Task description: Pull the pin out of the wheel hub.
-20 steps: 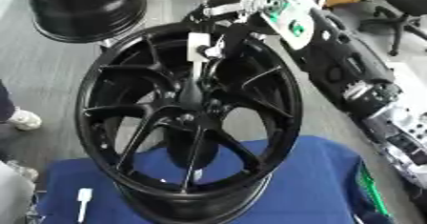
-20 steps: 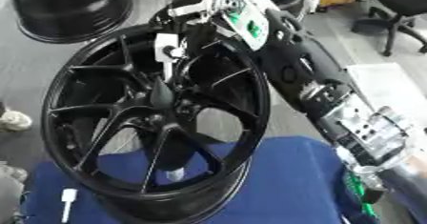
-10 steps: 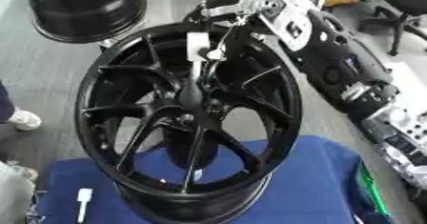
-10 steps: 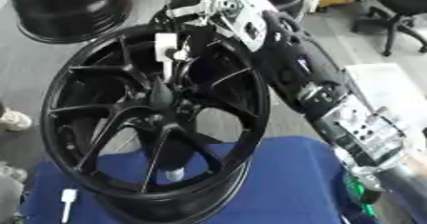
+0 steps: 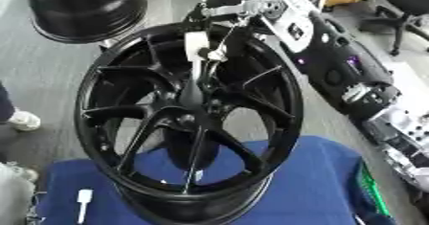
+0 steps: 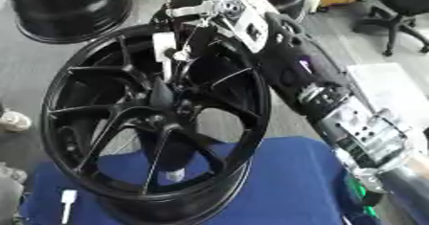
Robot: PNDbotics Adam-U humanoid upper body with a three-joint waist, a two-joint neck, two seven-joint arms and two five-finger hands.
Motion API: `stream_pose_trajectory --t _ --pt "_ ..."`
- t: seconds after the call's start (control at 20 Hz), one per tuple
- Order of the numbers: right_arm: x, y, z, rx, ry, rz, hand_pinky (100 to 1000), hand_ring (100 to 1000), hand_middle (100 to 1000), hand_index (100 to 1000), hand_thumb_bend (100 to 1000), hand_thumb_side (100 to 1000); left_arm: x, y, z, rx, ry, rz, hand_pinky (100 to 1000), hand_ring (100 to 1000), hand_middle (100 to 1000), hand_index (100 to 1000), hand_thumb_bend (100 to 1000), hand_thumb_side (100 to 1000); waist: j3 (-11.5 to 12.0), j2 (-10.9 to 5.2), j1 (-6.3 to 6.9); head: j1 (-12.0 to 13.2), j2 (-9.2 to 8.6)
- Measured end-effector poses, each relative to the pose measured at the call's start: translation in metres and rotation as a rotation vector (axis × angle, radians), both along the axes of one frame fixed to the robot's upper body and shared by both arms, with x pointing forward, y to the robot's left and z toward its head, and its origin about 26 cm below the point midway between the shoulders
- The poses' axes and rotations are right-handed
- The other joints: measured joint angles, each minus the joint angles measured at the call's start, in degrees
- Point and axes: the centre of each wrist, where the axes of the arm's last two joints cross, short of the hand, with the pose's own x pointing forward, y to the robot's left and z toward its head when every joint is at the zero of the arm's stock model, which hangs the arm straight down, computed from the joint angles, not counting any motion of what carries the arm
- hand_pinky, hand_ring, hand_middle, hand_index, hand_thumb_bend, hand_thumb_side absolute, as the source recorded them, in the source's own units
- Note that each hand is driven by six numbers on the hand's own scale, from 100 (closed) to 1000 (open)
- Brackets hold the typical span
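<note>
Blue cloth: covers the near table. White pin-shaped piece: lies on the cloth at near left, apart from the wheel. Black wheel hub: lies flat on the cloth, spokes facing the camera. White pin: at the upper spokes, above the hub's centre. Right hand: reaches over the top rim, fingers curled at the pin, apparently pinching it; contact is blurred. Second black wheel: on the far floor, left.
</note>
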Motion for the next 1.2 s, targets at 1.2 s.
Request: stream_pose_trajectory --t 1.2 --pt "-0.073 -0.249 0.065 0.304 -0.264 -0.730 740 656 529 900 100 211 -0.011 0.022 -0.001 0.007 0.007 0.139 649 587 612 695 532 614 -8.92 0.58 0.28 8.09 -0.58"
